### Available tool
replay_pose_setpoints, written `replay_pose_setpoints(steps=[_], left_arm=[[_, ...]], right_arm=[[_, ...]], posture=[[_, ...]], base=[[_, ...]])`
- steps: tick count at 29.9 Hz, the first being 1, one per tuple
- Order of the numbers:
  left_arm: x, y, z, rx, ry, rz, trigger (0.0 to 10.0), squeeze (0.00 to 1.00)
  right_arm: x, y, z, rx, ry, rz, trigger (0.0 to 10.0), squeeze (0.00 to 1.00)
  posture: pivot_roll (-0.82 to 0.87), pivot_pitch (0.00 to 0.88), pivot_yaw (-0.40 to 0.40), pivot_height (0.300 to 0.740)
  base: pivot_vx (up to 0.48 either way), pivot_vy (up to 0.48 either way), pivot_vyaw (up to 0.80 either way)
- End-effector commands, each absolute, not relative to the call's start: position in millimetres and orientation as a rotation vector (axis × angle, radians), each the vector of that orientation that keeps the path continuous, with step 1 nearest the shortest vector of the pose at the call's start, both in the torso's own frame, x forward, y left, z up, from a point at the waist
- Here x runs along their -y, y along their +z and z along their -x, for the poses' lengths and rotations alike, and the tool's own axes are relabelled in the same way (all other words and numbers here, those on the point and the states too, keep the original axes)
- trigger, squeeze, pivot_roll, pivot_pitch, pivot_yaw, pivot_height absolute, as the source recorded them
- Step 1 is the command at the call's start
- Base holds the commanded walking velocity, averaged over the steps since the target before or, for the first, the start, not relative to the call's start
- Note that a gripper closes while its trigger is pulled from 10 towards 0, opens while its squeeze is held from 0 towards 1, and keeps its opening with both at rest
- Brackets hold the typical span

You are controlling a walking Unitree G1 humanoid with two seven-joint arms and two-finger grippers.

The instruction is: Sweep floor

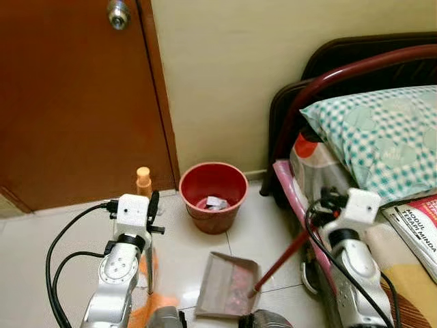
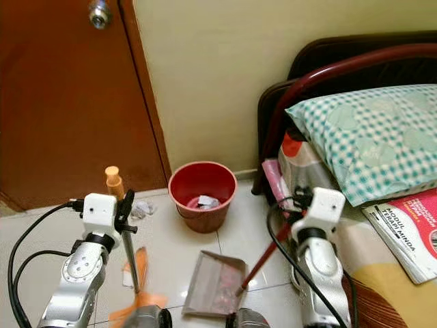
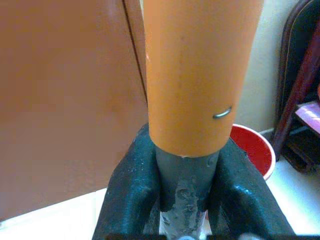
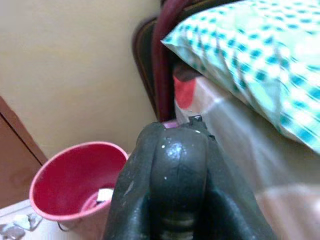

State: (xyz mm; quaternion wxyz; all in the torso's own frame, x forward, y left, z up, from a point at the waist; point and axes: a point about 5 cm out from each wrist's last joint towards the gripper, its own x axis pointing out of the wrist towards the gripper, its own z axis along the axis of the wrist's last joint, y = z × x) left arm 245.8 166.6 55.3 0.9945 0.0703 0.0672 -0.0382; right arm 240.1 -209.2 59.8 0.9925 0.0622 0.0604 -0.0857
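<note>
One brown wooden door (image 1: 75,102) with a round metal knob (image 1: 118,12) stands at the left, beside a cream wall (image 1: 225,75). One bed (image 1: 382,225) with a dark curved headboard (image 1: 341,75) fills the right side; on it lie one green checked pillow (image 1: 382,137) and one red-covered booklet (image 1: 420,222). On the pale tiled floor (image 1: 41,239), one red bucket (image 1: 213,197) sits near the wall between door and bed, with bits of paper inside. Just in front of it lies one grey dustpan (image 1: 225,283), flat on the tiles, holding some reddish debris; its red handle (image 1: 280,263) slants up toward the right gripper (image 4: 180,165), whose two black fingers are pressed tight around the handle's dark grip. One broom (image 1: 146,239) stands upright left of the dustpan, its orange bristles on the floor; the left gripper (image 3: 185,195) has both fingers closed snugly on the shaft just below the orange grip sleeve (image 3: 197,75). Some crumpled scraps of paper (image 2: 141,208) lie beside the bucket.
</note>
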Motion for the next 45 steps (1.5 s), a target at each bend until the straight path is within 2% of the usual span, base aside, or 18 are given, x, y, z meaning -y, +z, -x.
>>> replay_pose_setpoints(steps=[1, 8, 9, 10, 11, 12, 13, 15, 16, 26, 33, 36, 39, 45], left_arm=[[-172, 54, -243, -0.134, -0.072, -0.145, 10.0, 0.0], [-180, 54, -242, -0.117, -0.054, -0.167, 10.0, 0.0], [-180, 55, -241, -0.113, -0.051, -0.168, 10.0, 0.0], [-179, 56, -239, -0.114, -0.057, -0.171, 10.0, 0.0], [-179, 55, -238, -0.114, -0.06, -0.173, 10.0, 0.0], [-177, 54, -237, -0.119, -0.074, -0.179, 10.0, 0.0], [-175, 54, -236, -0.12, -0.081, -0.182, 10.0, 0.0], [-173, 55, -235, -0.114, -0.089, -0.191, 10.0, 0.0], [-171, 57, -235, -0.104, -0.092, -0.187, 10.0, 0.0], [-164, 53, -234, -0.125, -0.115, -0.155, 10.0, 0.0], [-160, 66, -241, -0.07, -0.107, -0.156, 10.0, 0.0], [-151, 76, -247, -0.021, -0.139, -0.17, 10.0, 0.0], [-140, 86, -250, -0.004, -0.182, -0.108, 10.0, 0.0], [-110, 105, -254, -0.001, -0.355, -0.027, 10.0, 0.0]], right_arm=[[214, 68, -239, -0.078, -0.192, -0.118, 10.0, 0.0], [217, 56, -222, -0.117, -0.246, -0.167, 10.0, 0.0], [219, 54, -218, -0.131, -0.257, -0.179, 9.6, 0.0], [218, 53, -216, -0.133, -0.247, -0.174, 4.9, 0.0], [218, 54, -215, -0.133, -0.241, -0.173, 4.9, 0.0], [218, 53, -213, -0.141, -0.237, -0.161, 0.2, 0.0], [219, 52, -213, -0.145, -0.237, -0.156, 0.2, 0.0], [220, 51, -214, -0.155, -0.242, -0.144, 4.3, 0.0], [219, 52, -216, -0.156, -0.236, -0.135, 9.9, 0.0], [197, 70, -245, -0.083, -0.073, -0.047, 10.0, 0.0], [201, 71, -252, -0.085, -0.088, -0.055, 10.0, 0.0], [198, 72, -256, -0.086, -0.06, -0.036, 10.0, 0.0], [197, 72, -259, -0.088, -0.041, -0.016, 10.0, 0.0], [196, 74, -272, -0.078, -0.028, 0.018, 10.0, 0.0]], posture=[[0.01, 0.0, 0.015, 0.74], [-0.02, 0.0, 0.022, 0.74], [-0.02, 0.0, 0.021, 0.74], [-0.02, 0.0, 0.022, 0.74], [-0.02, 0.0, 0.022, 0.74], [-0.03, 0.0, 0.02, 0.74], [-0.03, 0.0, 0.018, 0.74], [-0.03, 0.0, 0.01, 0.74], [-0.03, 0.0, 0.004, 0.74], [-0.02, 0.011, 0.001, 0.74], [-0.02, 0.035, -0.018, 0.74], [-0.02, 0.044, -0.031, 0.74], [-0.02, 0.047, -0.037, 0.74], [-0.02, 0.059, -0.041, 0.74]], base=[[0.0, 0.0, 0.0], [0.0, 0.0, 0.0], [0.0, 0.0, 0.0], [0.0, 0.0, 0.0], [0.0, 0.0, 0.0], [0.0, 0.0, 0.0], [0.0, 0.0, 0.0], [0.0, 0.0, 0.0], [0.0, 0.0, 0.0], [0.0, 0.0, 0.0], [0.0, 0.0, 0.0], [0.0, 0.0, 0.0], [0.0, 0.0, 0.0], [0.0, 0.0, 0.0]])
